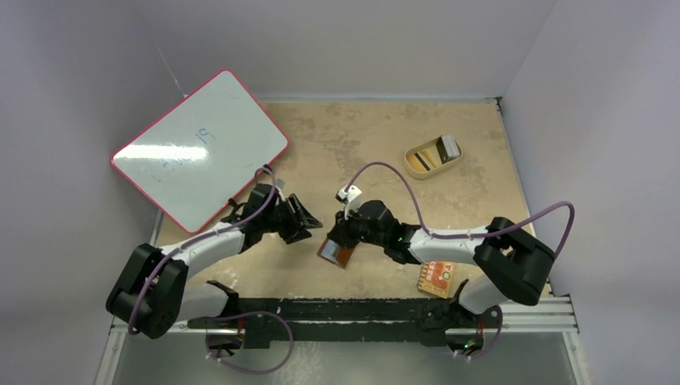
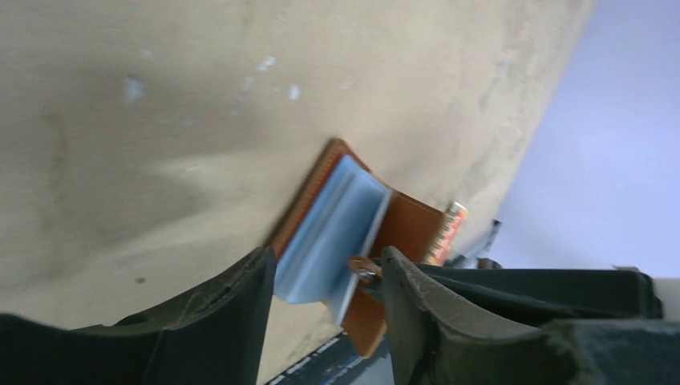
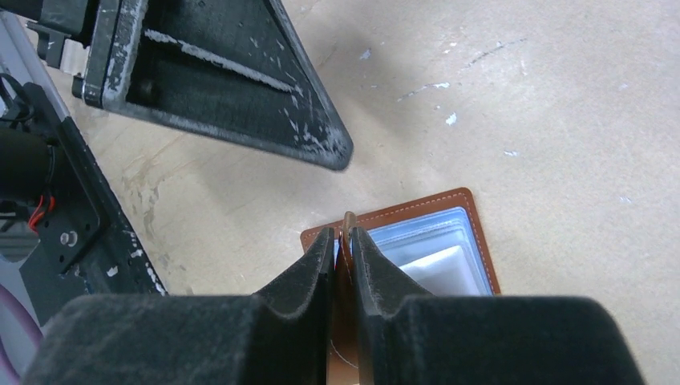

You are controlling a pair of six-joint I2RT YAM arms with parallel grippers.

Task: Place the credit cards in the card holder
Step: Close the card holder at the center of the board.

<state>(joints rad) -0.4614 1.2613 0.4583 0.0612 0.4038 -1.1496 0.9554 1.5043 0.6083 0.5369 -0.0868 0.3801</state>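
Observation:
The card holder (image 1: 337, 253), a brown leather wallet, lies open near the table's middle front. Its bluish clear pockets (image 3: 437, 245) face up. My right gripper (image 3: 343, 234) is shut on its upright brown flap and also shows in the top view (image 1: 345, 234). My left gripper (image 1: 311, 220) is open and empty, just left of the wallet. In the left wrist view, the pockets (image 2: 333, 233) show between its spread fingers (image 2: 252, 297). The black credit cards (image 1: 425, 157) lie in the tan oval dish (image 1: 414, 168) at the back right.
A pink-rimmed whiteboard (image 1: 200, 148) lies at the back left. An orange-red patterned packet (image 1: 437, 278) lies by the right arm's base and shows in the left wrist view (image 2: 451, 228). The left gripper's finger (image 3: 240, 80) hangs close over the wallet.

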